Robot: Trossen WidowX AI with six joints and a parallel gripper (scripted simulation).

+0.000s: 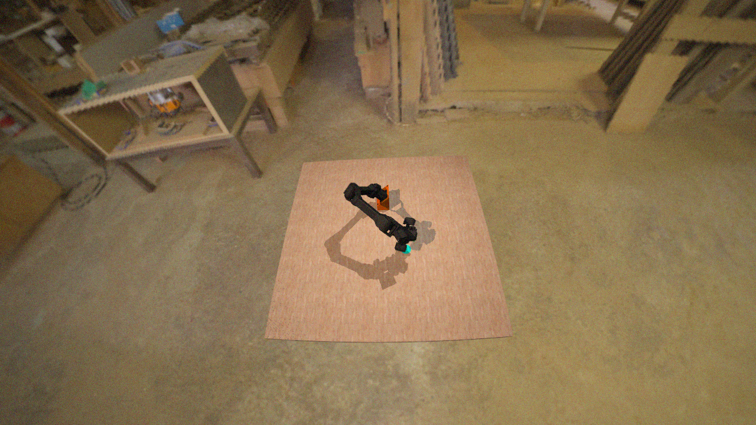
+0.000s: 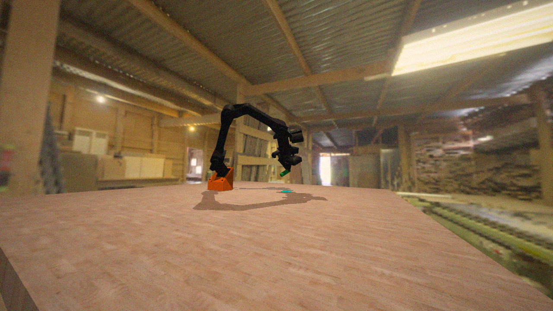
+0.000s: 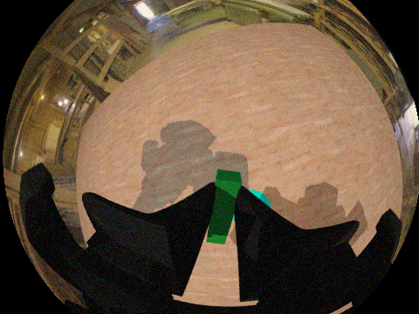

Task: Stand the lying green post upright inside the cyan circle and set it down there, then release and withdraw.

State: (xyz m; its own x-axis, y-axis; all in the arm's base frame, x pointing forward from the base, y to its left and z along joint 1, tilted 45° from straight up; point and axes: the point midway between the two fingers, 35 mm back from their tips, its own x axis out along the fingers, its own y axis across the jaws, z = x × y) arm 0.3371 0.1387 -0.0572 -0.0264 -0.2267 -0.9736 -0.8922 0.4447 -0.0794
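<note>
Worktop (image 1: pixel 327 296): square wood-grain board, carrying arm and task items. Arm (image 2: pixel 247 112): black, rises from orange base (image 2: pixel 221 181) at rear of worktop, arches over and bends down at wrist; casts a broad shadow (image 2: pixel 251 201) on the board in front of and beside the base. Gripper (image 2: pixel 287 164): pointing down and slightly angled, raised off the worktop, clenched on the green post (image 2: pixel 284 172). In wrist view the post (image 3: pixel 223 206) sits between the two dark fingers, gripped near its mid/upper length, far end projecting beyond fingertips. Post orientation: tilted, not vertical; lower end hangs in air, clear gap between it and the worktop in exterior view. Cyan circle (image 2: pixel 286 191): flat mark on worktop, approx. below the gripper and post, between the arm's shadows. In wrist view circle (image 3: pixel 258 199) shows just beside the post, right of it, partly hidden by the fingers. In top view only a small cyan patch (image 1: pixel 407 249) is visible at gripper tip; post not distinguishable there.
</note>
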